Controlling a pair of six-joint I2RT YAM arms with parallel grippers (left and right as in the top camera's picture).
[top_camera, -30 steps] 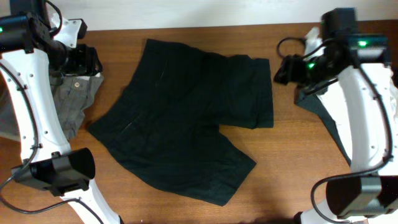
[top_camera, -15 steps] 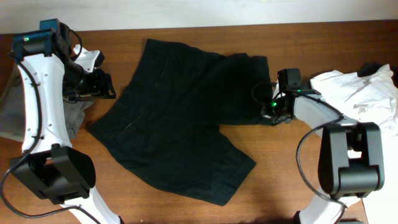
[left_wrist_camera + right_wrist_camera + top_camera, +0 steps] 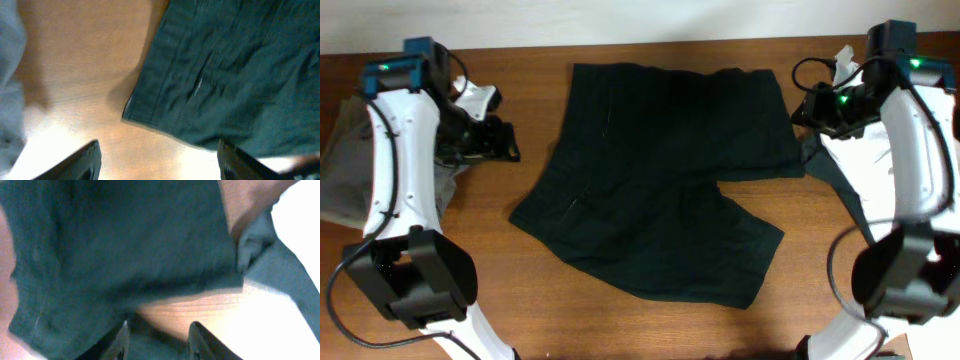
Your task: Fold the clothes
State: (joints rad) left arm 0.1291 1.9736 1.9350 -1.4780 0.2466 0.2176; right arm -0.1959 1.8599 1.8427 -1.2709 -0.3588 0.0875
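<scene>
- Wooden table bears dark green shorts, spread flat at centre.
- Left gripper: fingers spread wide, holding nothing, over bare wood just beside the shorts' left edge.
- Right gripper: fingers apart, holding nothing, above the shorts' right edge.
- Grey garment lies far left and white garment far right.

The left arm bends inward, and the left claw points down with its fingers spread wide. The right arm bends inward too; the right claw points down, fingers parted more narrowly.
</scene>
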